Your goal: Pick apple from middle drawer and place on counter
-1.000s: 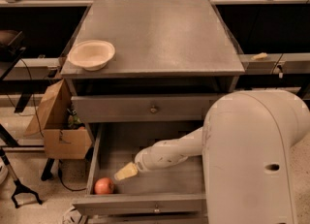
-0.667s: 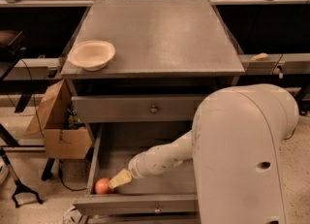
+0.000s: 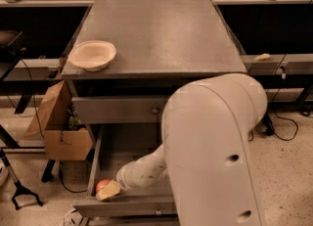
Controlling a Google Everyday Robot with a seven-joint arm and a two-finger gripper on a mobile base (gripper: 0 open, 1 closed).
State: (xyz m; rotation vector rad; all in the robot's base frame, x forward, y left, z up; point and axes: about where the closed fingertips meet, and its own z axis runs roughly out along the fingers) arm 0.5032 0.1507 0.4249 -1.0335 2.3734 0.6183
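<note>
The apple [image 3: 101, 185], small and red-orange, lies in the front left corner of the open middle drawer [image 3: 128, 152]. My gripper [image 3: 108, 191] is low inside the drawer at the end of the white forearm, right against the apple's right side and partly covering it. The counter [image 3: 161, 34] is the wide grey slab on top of the cabinet, well above the drawer. My arm's big white housing hides the right half of the drawer.
A cream bowl [image 3: 93, 55] sits at the counter's front left corner. The top drawer [image 3: 120, 109] is partly open. A cardboard box [image 3: 61, 127] stands on the floor left of the cabinet, beside a black stand leg [image 3: 22, 193]. Dark shelving and cables run behind.
The gripper has slid left and toward the drawer's front until it meets the apple. The arm's housing has swung left and covers more of the drawer. The apple stayed in place.
</note>
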